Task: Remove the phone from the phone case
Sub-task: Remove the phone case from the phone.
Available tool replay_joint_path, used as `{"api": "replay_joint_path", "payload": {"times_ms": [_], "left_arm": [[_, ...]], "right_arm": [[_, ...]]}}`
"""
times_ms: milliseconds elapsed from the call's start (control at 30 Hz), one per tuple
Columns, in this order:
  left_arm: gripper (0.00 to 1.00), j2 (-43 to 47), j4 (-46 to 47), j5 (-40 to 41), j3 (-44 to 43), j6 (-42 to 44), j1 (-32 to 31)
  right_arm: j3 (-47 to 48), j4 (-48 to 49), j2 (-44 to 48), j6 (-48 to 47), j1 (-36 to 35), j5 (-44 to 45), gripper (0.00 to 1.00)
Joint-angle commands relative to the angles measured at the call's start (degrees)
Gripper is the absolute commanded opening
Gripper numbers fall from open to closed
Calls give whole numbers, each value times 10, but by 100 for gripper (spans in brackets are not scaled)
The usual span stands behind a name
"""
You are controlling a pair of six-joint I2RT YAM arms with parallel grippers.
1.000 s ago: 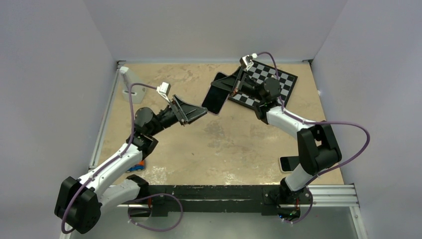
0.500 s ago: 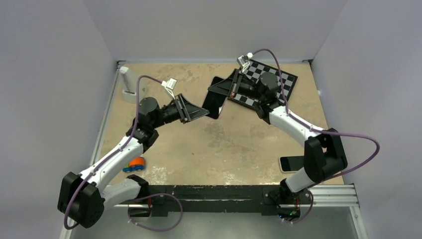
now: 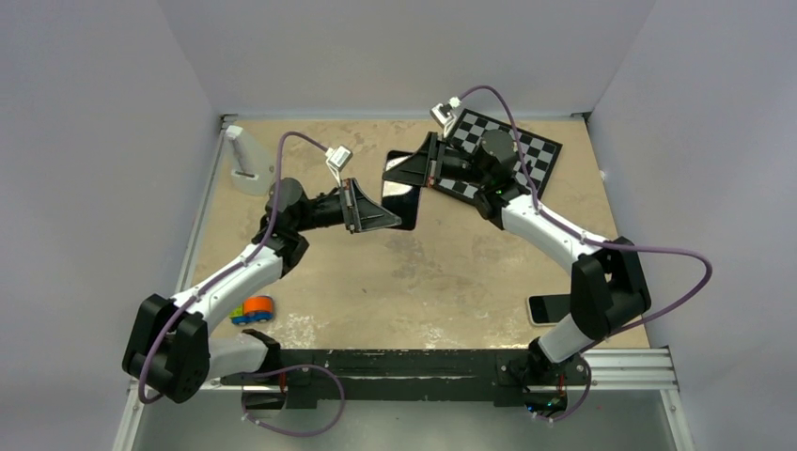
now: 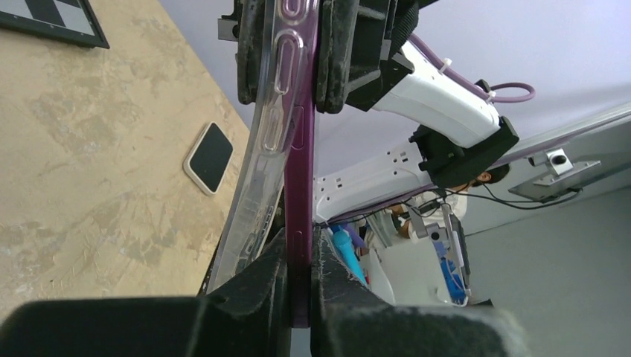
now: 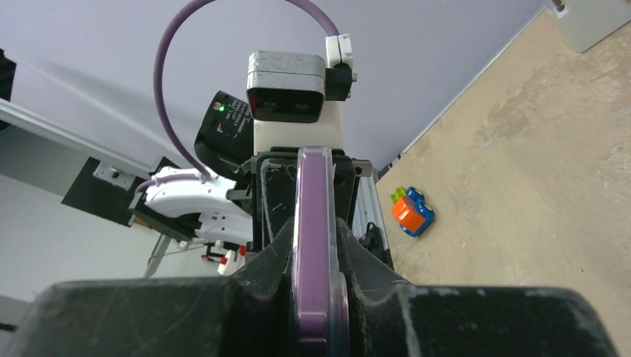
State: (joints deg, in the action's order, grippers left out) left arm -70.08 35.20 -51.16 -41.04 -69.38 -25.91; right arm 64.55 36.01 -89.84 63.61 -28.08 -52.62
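Phone [image 4: 300,186] sits edge-on, left pincer [image 4: 300,256] clamped on 1 end, right pincer [image 5: 316,238] on the other, phone case [image 4: 257,178] bowed aside.

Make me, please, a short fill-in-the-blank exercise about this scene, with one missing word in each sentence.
1. The left gripper is ___ on the phone.
2. In the left wrist view, the phone case bows away from the phone at the end nearer the ___ gripper.
3. The second phone, lying flat on the table, has a ___ rim.
4. The checkered board lies on the ___ arm's side of the table.

Missing words: shut; left; white; right
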Motion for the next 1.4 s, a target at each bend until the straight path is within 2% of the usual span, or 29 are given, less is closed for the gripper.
{"api": "replay_joint_path", "payload": {"times_ms": [0,33,100,167,200,233,333,567,700,800,933,1133,1367], "left_arm": [[0,20,107,13,-38,-12,-5],[0,24,102,14,-36,-7,-5],[0,32,84,19,-32,3,-5],[0,44,56,37,-21,7,-4],[0,51,55,56,-9,2,-2],[0,60,67,80,9,-8,-1],[0,76,77,128,36,-22,1],[0,110,20,176,35,-32,4],[0,127,14,213,53,-72,6],[0,127,34,218,58,-105,6],[0,123,48,213,60,-125,6],[0,121,73,203,73,-153,6],[0,122,98,200,91,-174,6]], "right_arm": [[2,9,-7,-31,-41,-42,0],[-1,7,-7,-31,-40,-40,2],[-9,-7,-3,-35,-33,-27,19],[-26,-5,8,-35,-23,-16,47],[-38,4,19,-30,-16,-12,65],[-53,18,30,-22,-9,-10,74],[-95,44,73,-10,20,4,81],[-218,75,185,2,53,90,86],[-288,129,215,40,47,160,79],[-274,122,195,30,13,180,71],[-240,116,158,17,-38,198,68],[-248,208,109,66,-46,198,60],[-215,228,76,74,-65,209,47]]}}
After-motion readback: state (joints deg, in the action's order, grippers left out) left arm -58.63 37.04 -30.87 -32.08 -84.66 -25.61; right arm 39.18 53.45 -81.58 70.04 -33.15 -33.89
